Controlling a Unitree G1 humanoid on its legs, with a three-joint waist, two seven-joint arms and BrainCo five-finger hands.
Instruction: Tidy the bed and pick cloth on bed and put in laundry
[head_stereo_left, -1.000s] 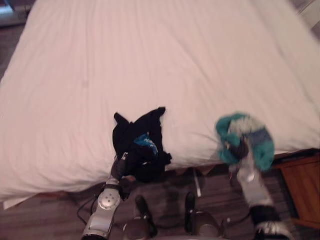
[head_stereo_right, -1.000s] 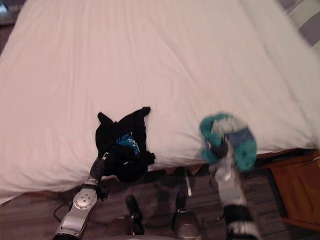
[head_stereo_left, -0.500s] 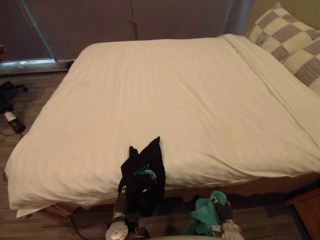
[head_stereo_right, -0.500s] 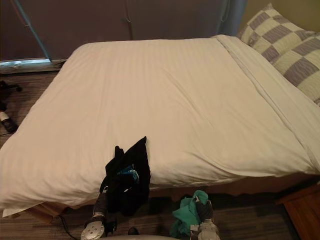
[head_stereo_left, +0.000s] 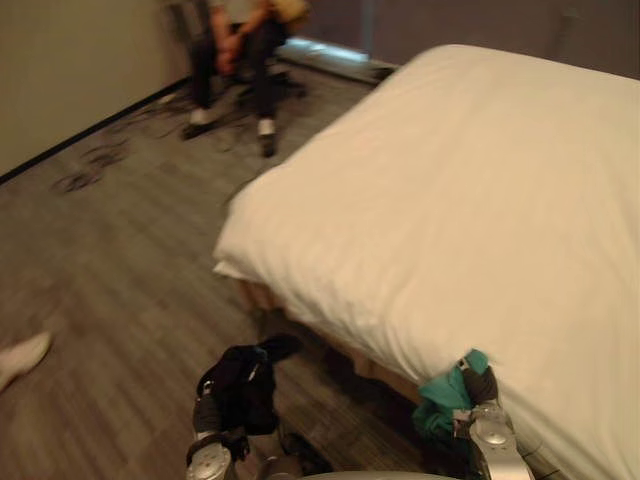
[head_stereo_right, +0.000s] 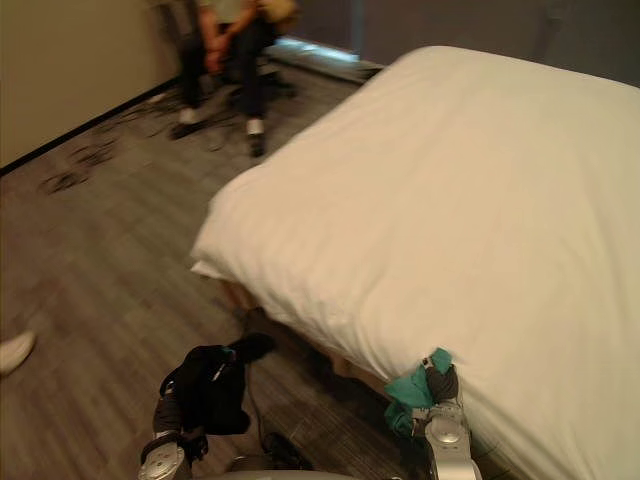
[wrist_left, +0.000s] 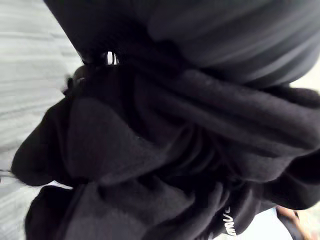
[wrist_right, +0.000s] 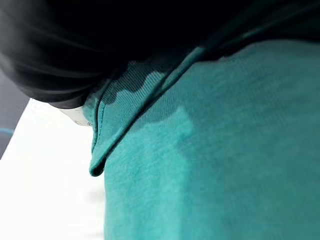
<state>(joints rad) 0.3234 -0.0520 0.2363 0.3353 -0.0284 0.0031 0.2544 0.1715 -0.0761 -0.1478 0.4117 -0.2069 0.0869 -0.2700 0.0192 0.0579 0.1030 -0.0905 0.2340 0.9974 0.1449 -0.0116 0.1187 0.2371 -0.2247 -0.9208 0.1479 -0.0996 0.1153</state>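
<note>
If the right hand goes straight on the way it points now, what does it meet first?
Most likely the bed's white cover, just ahead of the right hand holding the teal cloth; depth is unclear.

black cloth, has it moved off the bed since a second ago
Yes. The black cloth lay on the near edge of the bed; now it is off the bed, over the floor beside it, at the left hand.

Person (head_stereo_left: 265, 60) cropped at top edge
</note>
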